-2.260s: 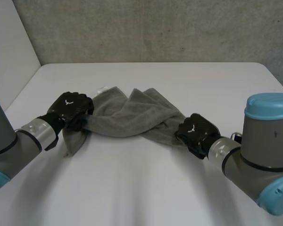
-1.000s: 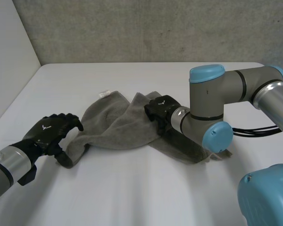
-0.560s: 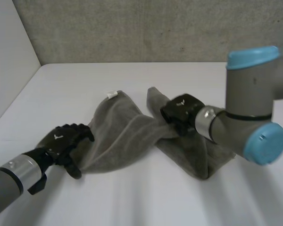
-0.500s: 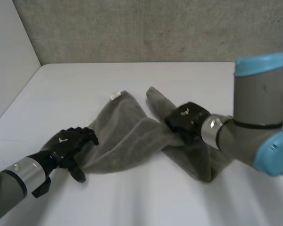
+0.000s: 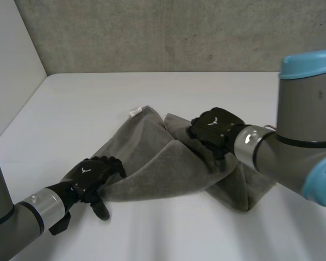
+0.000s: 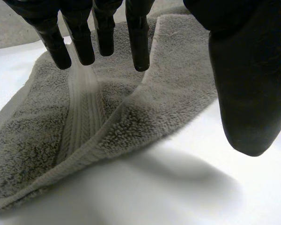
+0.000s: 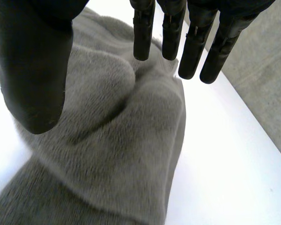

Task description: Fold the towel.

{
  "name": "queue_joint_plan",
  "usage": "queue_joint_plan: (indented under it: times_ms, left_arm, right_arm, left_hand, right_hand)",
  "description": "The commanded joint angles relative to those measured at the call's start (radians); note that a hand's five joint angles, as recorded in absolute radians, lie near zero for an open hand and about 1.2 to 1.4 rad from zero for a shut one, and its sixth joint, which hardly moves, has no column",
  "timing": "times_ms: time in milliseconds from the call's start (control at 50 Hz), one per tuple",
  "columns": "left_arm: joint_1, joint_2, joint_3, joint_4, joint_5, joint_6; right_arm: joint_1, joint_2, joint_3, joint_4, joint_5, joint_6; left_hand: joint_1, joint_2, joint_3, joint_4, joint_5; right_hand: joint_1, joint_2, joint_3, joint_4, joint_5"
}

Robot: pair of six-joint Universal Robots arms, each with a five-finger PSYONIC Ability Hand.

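We have the left hand [image 5: 92, 174] wide at the towel's [image 5: 152, 163] near-left corner, the right hand [image 5: 214, 128] wide over its bunched middle, probably to spread it.

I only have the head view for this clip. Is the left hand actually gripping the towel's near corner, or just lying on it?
Observer: In the left wrist view, the left hand has straight fingers on the towel, none curled round it.
Operator: And its thumb?
Observer: The thumb is held apart from the fingers, its tip over bare table, pinching nothing.
Operator: The right hand?
Observer: In the right wrist view, the right hand is open too, above a bunched ridge of towel.
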Motion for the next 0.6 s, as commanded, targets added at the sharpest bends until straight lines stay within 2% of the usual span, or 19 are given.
queue_joint_plan:
  times_ms: [20,100,240,420,460,480,500,520,560,600]
  left_arm:
    - [-0.003,-0.032,0.026,0.015,-0.003,-0.002]
    - [-0.004,-0.055,0.044,0.015,-0.017,-0.002]
    - [0.000,-0.098,0.093,0.011,-0.126,-0.002]
    - [0.010,-0.094,0.092,0.004,-0.144,-0.002]
    - [0.011,-0.089,0.087,0.004,-0.144,-0.003]
    - [0.011,-0.089,0.087,0.004,-0.144,-0.003]
    - [0.010,-0.088,0.087,0.004,-0.143,-0.005]
    - [0.010,-0.088,0.087,0.004,-0.143,-0.005]
    - [0.005,-0.086,0.086,0.004,-0.143,-0.005]
    - [0.003,-0.086,0.084,0.004,-0.143,-0.003]
  right_arm:
    - [0.061,0.103,-0.098,0.002,0.010,0.025]
    - [0.064,0.106,-0.084,-0.002,0.007,0.029]
    - [0.067,0.095,-0.010,-0.060,0.007,0.058]
    - [0.067,0.089,0.031,-0.102,0.006,0.062]
    - [0.067,0.090,0.029,-0.111,0.007,0.062]
    - [0.067,0.090,0.028,-0.122,0.009,0.063]
    - [0.067,0.093,0.022,-0.135,0.012,0.065]
    - [0.067,0.093,0.022,-0.136,0.012,0.065]
    - [0.067,0.100,0.003,-0.175,0.027,0.095]
    - [0.067,0.103,-0.010,-0.192,0.038,0.115]
  left_hand:
    - [-0.016,-0.010,-0.014,-0.019,0.007]
    - [-0.001,0.004,0.001,-0.004,0.022]
    - [0.107,0.113,0.109,0.104,0.130]
    - [0.239,0.245,0.241,0.236,0.262]
    - [0.464,0.470,0.466,0.461,0.487]
    - [0.465,0.471,0.467,0.463,0.489]
    - [0.619,0.625,0.622,0.617,0.643]
    - [0.621,0.627,0.623,0.618,0.644]
    - [0.826,0.831,0.828,0.823,0.849]
    - [0.847,0.853,0.849,0.844,0.870]
  right_hand:
    - [-0.044,-0.047,-0.044,-0.033,0.002]
    - [-0.041,-0.044,-0.041,-0.030,0.005]
    - [-0.041,-0.044,-0.041,-0.030,0.005]
    - [-0.041,-0.044,-0.041,-0.030,0.005]
    - [-0.038,-0.041,-0.038,-0.027,0.008]
    - [-0.038,-0.041,-0.038,-0.027,0.008]
    - [-0.038,-0.041,-0.038,-0.027,0.008]
    - [-0.038,-0.041,-0.038,-0.027,0.008]
    - [-0.041,-0.044,-0.041,-0.030,0.005]
    - [-0.041,-0.044,-0.041,-0.030,0.005]
